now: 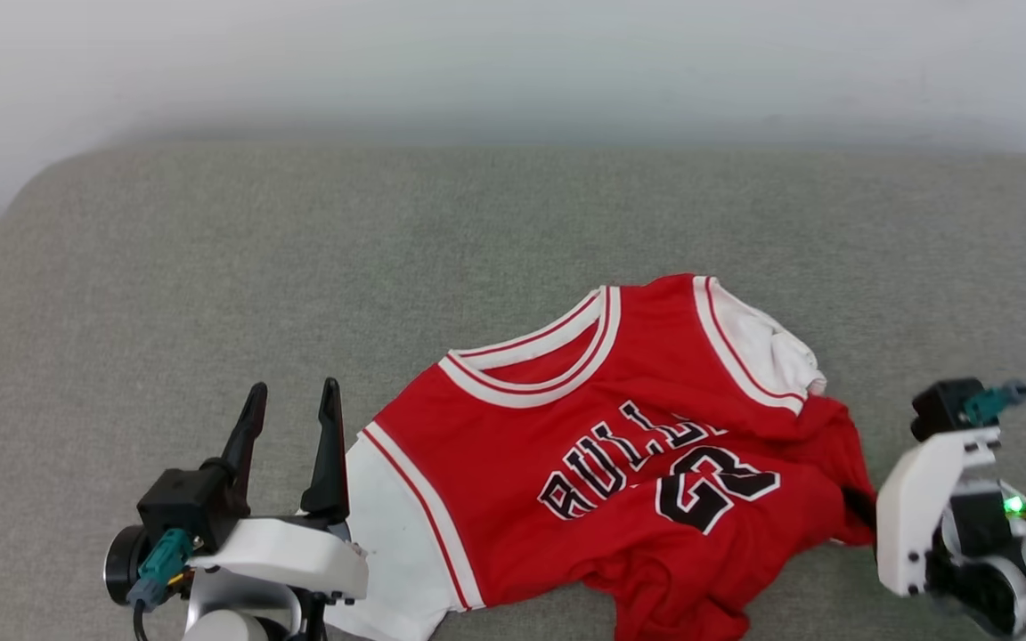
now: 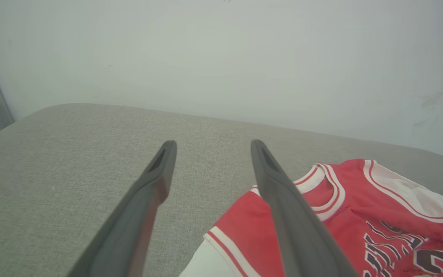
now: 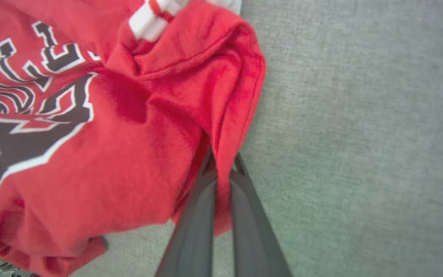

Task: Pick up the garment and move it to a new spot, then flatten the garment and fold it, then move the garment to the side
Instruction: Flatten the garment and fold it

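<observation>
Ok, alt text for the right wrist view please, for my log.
The right gripper has its two long dark fingers pinched shut on a folded edge of the red basketball-style T-shirt with black, white-outlined lettering. The crumpled shirt spreads across the left; grey woven cushion surface lies to the right.

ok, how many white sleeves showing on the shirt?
2. Near sleeve lies beside the left end effector; far sleeve is bunched at the garment's far right edge.

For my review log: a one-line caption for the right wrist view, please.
Right gripper shut on the shirt at its edge, grey cushion beneath.
</observation>
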Controlling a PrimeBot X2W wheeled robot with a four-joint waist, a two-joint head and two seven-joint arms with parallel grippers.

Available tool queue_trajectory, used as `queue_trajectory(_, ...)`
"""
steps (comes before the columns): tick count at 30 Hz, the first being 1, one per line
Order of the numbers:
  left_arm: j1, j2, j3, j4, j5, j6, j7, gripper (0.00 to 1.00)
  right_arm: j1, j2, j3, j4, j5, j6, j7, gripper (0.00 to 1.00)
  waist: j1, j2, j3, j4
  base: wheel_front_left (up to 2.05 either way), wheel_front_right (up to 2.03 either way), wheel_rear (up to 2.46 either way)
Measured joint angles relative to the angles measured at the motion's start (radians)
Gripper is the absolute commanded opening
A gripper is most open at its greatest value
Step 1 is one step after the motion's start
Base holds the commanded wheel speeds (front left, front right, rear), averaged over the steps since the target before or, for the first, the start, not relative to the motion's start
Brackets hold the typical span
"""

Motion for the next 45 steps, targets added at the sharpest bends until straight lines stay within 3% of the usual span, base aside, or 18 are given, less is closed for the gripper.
queue_trajectory(6, 0.044, 0.011, -0.007, -0.002, -0.006, 0.004, 0.016, 1.0, 0.249, 0.03, -0.111, -0.185, -0.022, 0.0, 0.024, 0.0, -0.0001, 0.0, -0.062, -0.027, 0.0, 0.0, 0.0)
queue_trajectory(16, 0.091, 0.034, -0.012, -0.006, -0.016, 0.01, 0.048, 1.0, 0.599, 0.242, -0.237, -0.353, -0.091, 0.0, 0.072, 0.0, -0.0001, 0.0, -0.121, -0.05, 0.0, 0.0, 0.0)
queue_trajectory(17, 0.094, 0.035, -0.012, -0.006, -0.016, 0.012, 0.051, 1.0, 0.607, 0.251, -0.239, -0.358, -0.091, 0.0, 0.061, 0.11, -0.0002, 0.0, -0.124, -0.052, 0.0, 0.0, 0.0)
queue_trajectory(18, 0.096, 0.037, -0.012, -0.006, -0.016, 0.014, 0.051, 1.0, 0.611, 0.258, -0.24, -0.363, -0.093, 0.0, 0.038, 0.75, -0.0002, 0.0, -0.126, -0.054, 0.0, 0.0, 0.0)
queue_trajectory(19, 0.099, 0.038, -0.012, -0.006, -0.017, 0.017, 0.053, 1.0, 0.611, 0.266, -0.244, -0.369, -0.094, 0.0, 0.003, 1.0, -0.0002, 0.0, -0.129, -0.055, 0.0, 0.0, 0.0)
queue_trajectory(26, 0.105, 0.044, -0.016, -0.004, -0.023, 0.017, 0.064, 1.0, 0.544, 0.281, -0.268, -0.415, -0.12, 0.0, -0.324, 1.0, -0.0002, 0.0, -0.136, -0.059, 0.0, 0.0, 0.0)
queue_trajectory(27, 0.106, 0.046, -0.016, -0.003, -0.023, 0.018, 0.066, 1.0, 0.519, 0.282, -0.277, -0.426, -0.143, 0.0, -0.433, 1.0, -0.0002, 0.0, -0.136, -0.059, 0.0, 0.0, 0.0)
queue_trajectory(33, 0.105, 0.047, -0.016, -0.005, -0.023, 0.022, 0.064, 1.0, 0.445, 0.28, -0.281, -0.398, -0.222, 0.0, -0.607, 1.0, -0.0001, 0.0, -0.132, -0.054, 0.0, 0.0, 0.0)
queue_trajectory(39, 0.079, 0.045, -0.017, -0.018, -0.021, 0.026, 0.057, 1.0, 0.296, 0.188, -0.283, -0.287, -0.234, 0.0, -0.574, 1.0, -0.0001, 0.0, -0.098, -0.041, 0.0, 0.0, 0.0)
queue_trajectory(45, 0.03, 0.036, -0.02, -0.02, -0.015, 0.016, 0.04, 1.0, 0.109, 0.058, -0.219, -0.17, -0.161, 0.0, -0.325, 1.0, 0.0, 0.0, -0.034, -0.019, 0.0, 0.0, 0.0)
